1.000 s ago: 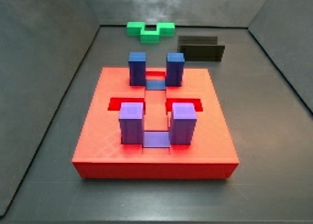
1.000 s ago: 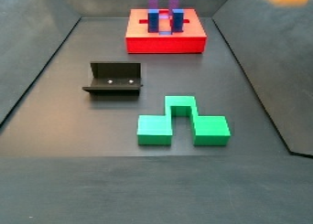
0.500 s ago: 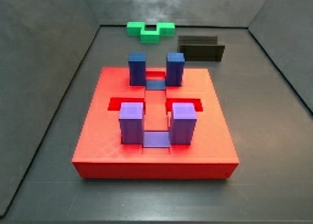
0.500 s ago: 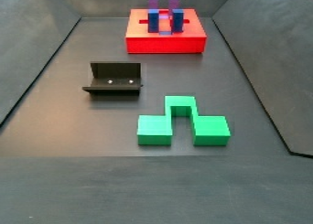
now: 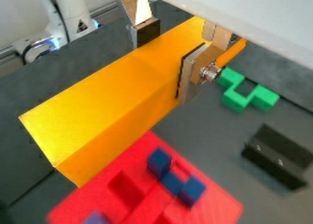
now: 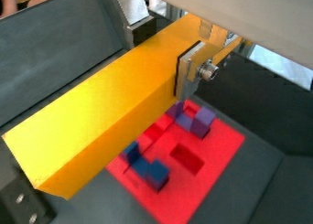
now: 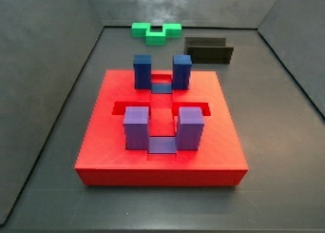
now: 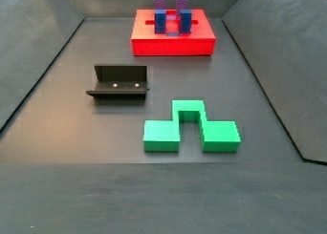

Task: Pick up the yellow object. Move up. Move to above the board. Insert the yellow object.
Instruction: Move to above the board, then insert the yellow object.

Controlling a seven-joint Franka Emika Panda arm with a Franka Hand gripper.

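While neither side view shows the arm, both wrist views show the gripper clamped on the long, smooth yellow-orange bar, held high above the flat red square board with its upright blue posts.

In a side view the board sat at the far end of the floor, its blue and purple posts upright. The fixture stood nearer. A green notched block lay closest, apart from both; the gripper was out of view.

Yellow-orange bar, red board, silver end effector
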